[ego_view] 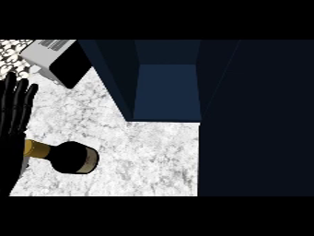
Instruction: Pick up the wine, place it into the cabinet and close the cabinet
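A dark wine bottle (72,157) with a gold neck stands upright on the marble counter (146,152), near the front left. My left hand (6,124) stands at the view's left edge, fingers straight and pointing up, beside the bottle's gold neck, which it partly hides. The dark blue cabinet (166,87) is open at the back centre, and its open door (264,120) fills the right side of the view. My right hand does not show.
A grey and black appliance (57,62) sits at the back left of the counter, next to the cabinet's left wall.
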Available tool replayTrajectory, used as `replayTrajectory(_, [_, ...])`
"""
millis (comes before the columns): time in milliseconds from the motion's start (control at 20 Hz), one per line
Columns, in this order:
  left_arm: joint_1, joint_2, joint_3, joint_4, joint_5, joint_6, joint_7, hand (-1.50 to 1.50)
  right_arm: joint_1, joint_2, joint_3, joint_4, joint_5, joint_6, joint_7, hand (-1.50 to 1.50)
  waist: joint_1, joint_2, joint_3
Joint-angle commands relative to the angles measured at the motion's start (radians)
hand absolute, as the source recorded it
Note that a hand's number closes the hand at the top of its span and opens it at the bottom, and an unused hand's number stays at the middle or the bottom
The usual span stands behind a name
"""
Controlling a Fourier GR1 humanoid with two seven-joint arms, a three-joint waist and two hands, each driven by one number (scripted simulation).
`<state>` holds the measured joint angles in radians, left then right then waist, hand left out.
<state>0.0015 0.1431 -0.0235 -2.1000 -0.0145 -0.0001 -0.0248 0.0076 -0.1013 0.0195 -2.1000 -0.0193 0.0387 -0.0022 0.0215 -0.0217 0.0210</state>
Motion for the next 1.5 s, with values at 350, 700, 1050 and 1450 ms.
replayTrajectory(350, [0.101, -0.106, 0.051, -0.15, 0.121, 0.095, 0.178, -1.5, 0.188, 0.047, 0.127, -0.157, -0.1, 0.057, 0.113, -1.5, -0.022, 0.017, -0.021])
replayTrajectory(700, [0.061, -0.061, 0.084, -0.333, 0.149, 0.143, 0.409, -1.5, 0.18, 0.056, 0.225, -0.369, -0.059, -0.012, 0.336, -1.5, -0.022, 0.02, -0.021])
replayTrajectory(1050, [0.047, -0.034, 0.038, -0.555, 0.084, 0.231, 0.671, -1.5, 0.204, 0.054, 0.316, -0.518, -0.004, -0.051, 0.459, -1.5, -0.02, 0.016, -0.021])
replayTrajectory(1450, [-0.006, -0.045, 0.013, -0.516, 0.002, 0.278, 0.714, -1.5, 0.153, 0.055, 0.368, -0.57, 0.062, -0.124, 0.558, -1.5, -0.026, 0.016, -0.021])
